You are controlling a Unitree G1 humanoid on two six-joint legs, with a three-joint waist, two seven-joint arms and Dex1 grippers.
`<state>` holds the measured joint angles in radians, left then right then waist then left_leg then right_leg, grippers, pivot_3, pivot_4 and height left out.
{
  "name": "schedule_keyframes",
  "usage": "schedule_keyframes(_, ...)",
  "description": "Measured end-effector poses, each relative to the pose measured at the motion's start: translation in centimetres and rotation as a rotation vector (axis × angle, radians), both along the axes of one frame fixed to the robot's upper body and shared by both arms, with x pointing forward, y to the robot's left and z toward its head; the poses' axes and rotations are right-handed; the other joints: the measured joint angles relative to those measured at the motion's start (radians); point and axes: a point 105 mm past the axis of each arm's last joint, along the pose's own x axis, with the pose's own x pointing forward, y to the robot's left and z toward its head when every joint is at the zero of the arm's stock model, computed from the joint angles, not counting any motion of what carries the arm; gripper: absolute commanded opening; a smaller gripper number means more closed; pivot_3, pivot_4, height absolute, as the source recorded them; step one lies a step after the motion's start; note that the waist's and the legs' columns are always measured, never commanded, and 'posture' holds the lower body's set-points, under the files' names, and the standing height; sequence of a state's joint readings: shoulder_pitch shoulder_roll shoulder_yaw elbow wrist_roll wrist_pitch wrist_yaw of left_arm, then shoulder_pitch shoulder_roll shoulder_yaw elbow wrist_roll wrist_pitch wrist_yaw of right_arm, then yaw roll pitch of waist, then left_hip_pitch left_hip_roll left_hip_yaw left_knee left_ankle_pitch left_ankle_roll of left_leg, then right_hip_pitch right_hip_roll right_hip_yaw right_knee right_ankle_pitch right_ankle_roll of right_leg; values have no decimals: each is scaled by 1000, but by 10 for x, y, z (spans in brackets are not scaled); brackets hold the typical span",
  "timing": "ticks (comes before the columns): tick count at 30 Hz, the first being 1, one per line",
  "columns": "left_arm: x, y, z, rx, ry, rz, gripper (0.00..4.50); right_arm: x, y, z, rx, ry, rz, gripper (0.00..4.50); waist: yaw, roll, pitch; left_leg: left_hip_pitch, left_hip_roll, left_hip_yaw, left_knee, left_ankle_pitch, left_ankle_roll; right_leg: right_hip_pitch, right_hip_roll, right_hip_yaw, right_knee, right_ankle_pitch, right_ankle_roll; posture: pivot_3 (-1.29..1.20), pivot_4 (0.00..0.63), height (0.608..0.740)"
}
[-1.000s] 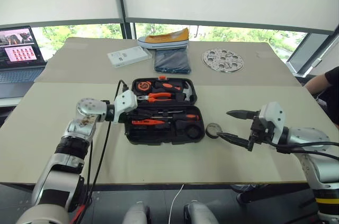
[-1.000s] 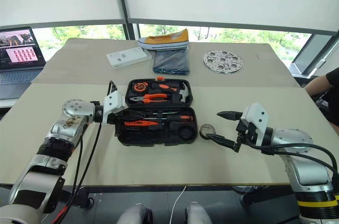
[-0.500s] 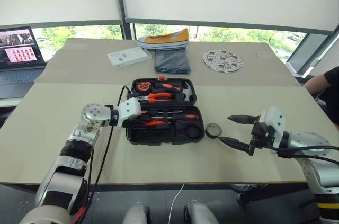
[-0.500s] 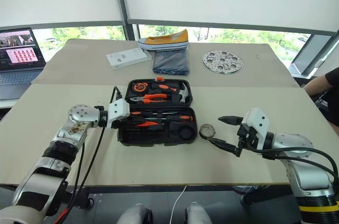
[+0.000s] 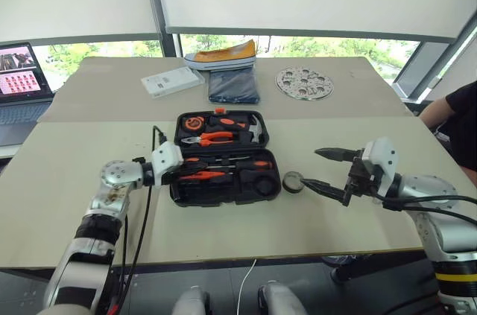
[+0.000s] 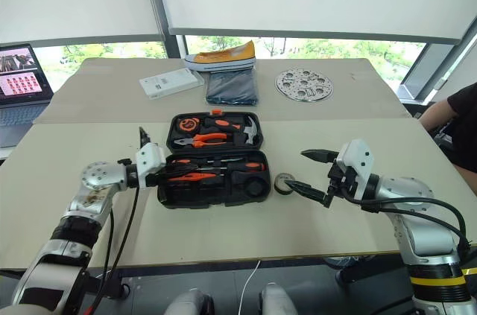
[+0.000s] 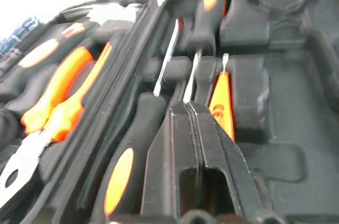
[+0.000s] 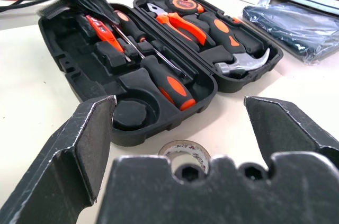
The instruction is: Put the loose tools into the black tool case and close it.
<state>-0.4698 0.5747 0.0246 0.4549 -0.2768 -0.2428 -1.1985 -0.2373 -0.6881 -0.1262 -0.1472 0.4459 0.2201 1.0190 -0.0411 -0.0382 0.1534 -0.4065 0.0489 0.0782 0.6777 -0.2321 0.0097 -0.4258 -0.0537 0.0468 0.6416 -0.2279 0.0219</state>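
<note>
— Black plastic, that open tool case (image 5: 223, 158) in the middle of the table (image 5: 67, 173). Where are the tools?

— Two screwdrivers (image 8: 159, 73) and an orange utility knife (image 7: 221, 102) lie in its near half; pliers (image 5: 212, 137), a hammer (image 5: 256, 130) and a tape measure (image 5: 195, 121) sit in the far half.

— And the tape roll (image 5: 294, 181)?

— On the table, just beside the case's right end.

— The grippers?

— The left gripper (image 7: 193, 118) has its fingers pressed together, nothing between them, tips over the near half by the knife. The right gripper (image 5: 319, 170) is spread wide and empty, near the roll.
</note>
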Motion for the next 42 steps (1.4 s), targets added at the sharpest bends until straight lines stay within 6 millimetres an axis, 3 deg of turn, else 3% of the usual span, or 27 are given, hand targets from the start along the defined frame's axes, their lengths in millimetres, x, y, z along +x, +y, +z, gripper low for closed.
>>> schedule_keyframes(4,-42,50,16,-104,-8,169,2242,-9,9,9,47,-81,94,4500,-5,0,0,2,2,-7,-2,-2,1,1,-2,0,0,0,0,0,150,740)
schedule_keyframes(6,-69,90,12,-135,27,365,2955,-19,10,8,58,-123,152,4500,0,0,0,2,1,-7,-2,-2,1,2,-5,-1,-1,-1,1,0,150,740)
schedule_keyframes(10,-106,134,6,-152,74,606,4345,-27,11,7,86,-124,195,4500,24,-1,1,2,0,-6,0,-2,1,3,-7,-3,-2,-2,2,0,150,740)
schedule_keyframes(12,-146,177,0,-171,115,834,4482,-36,20,11,165,-123,230,4500,21,-4,0,5,2,-6,-1,-2,1,3,-7,-3,-2,-5,2,0,150,740)
schedule_keyframes(15,-183,218,-8,-269,192,1087,4482,-49,38,10,196,-108,302,4500,26,-3,1,6,3,-6,-1,-2,0,2,-7,-4,0,-11,-2,0,150,740)
schedule_keyframes(18,-206,231,-18,-351,272,1209,4482,-65,59,8,183,-107,418,4500,38,-3,1,9,3,-6,-1,-7,-8,1,-9,-6,-1,-11,-2,0,150,740)
schedule_keyframes(20,-213,233,-23,-370,311,1241,4482,-66,62,7,179,-114,424,4500,45,-4,1,8,2,-6,-1,-7,-8,0,-11,-6,-1,-11,-2,0,150,740)
schedule_keyframes(22,-213,230,-22,-359,324,1235,4482,-63,61,8,175,-123,413,4500,48,-5,0,8,2,-6,-1,-7,-9,-1,-14,-8,-1,-11,-2,0,150,740)
schedule_keyframes(24,-201,218,-16,-321,335,1164,4482,-58,60,10,172,-134,400,4500,51,-8,-1,7,2,-6,-1,-7,-9,-1,-17,-12,-2,-11,-2,0,150,740)
schedule_keyframes(30,-138,174,5,-279,319,956,4482,-45,51,10,176,-133,331,4500,53,-8,-2,5,1,-3,-2,-7,-9,1,-21,-17,-2,-8,-7,0,150,740)
schedule_keyframes(35,-97,152,-7,-159,416,958,4482,-42,50,8,183,-129,306,4500,40,-8,-2,3,1,-1,-3,-2,-1,1,-16,-16,-1,-5,-2,0,150,740)
schedule_keyframes(41,-74,128,-26,-96,509,934,4482,-39,49,7,182,-127,280,4500,29,-8,-2,3,1,0,-8,-3,-1,0,-15,-16,-1,-5,-3,0,150,740)
schedule_keyframes(42,-71,125,-25,-99,513,926,4230,-39,49,7,181,-127,279,4500,30,-8,-2,3,1,1,-9,-3,-1,0,-15,-16,-1,-6,-3,0,150,740)
